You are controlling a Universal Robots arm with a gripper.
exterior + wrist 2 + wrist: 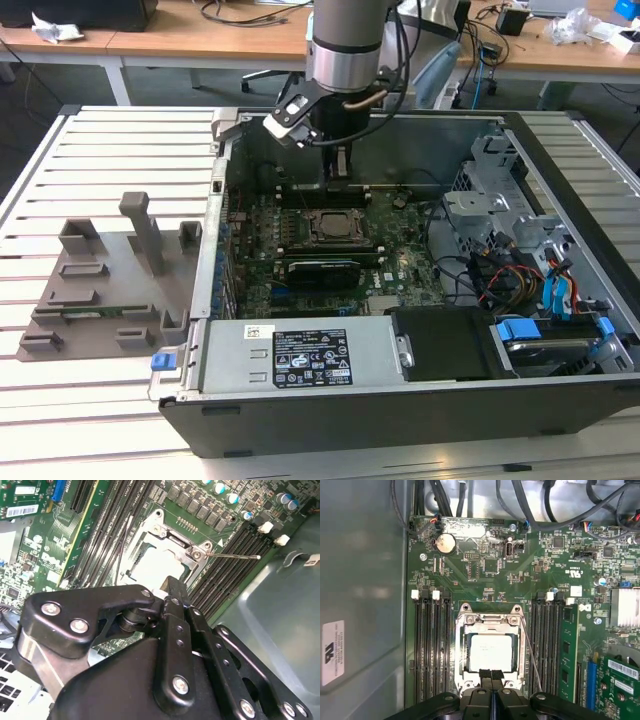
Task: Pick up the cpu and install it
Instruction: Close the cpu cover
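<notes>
Claw (491,673) clenched with nothing in it, poised by the cpu (491,652) in its socket.

The cpu, a pale silvery square with faint print too small to read, lies flat inside the metal socket frame (462,645) on the green motherboard (485,570). The claw's fingertips meet just beside its edge. The first wrist view shows a white sticker (332,652) on the case wall. The exterior view shows a printed white label (310,358) in the computer case (400,420) and a grey tray (100,290) on the slatted worktop (120,400), at the exterior view's left.
</notes>
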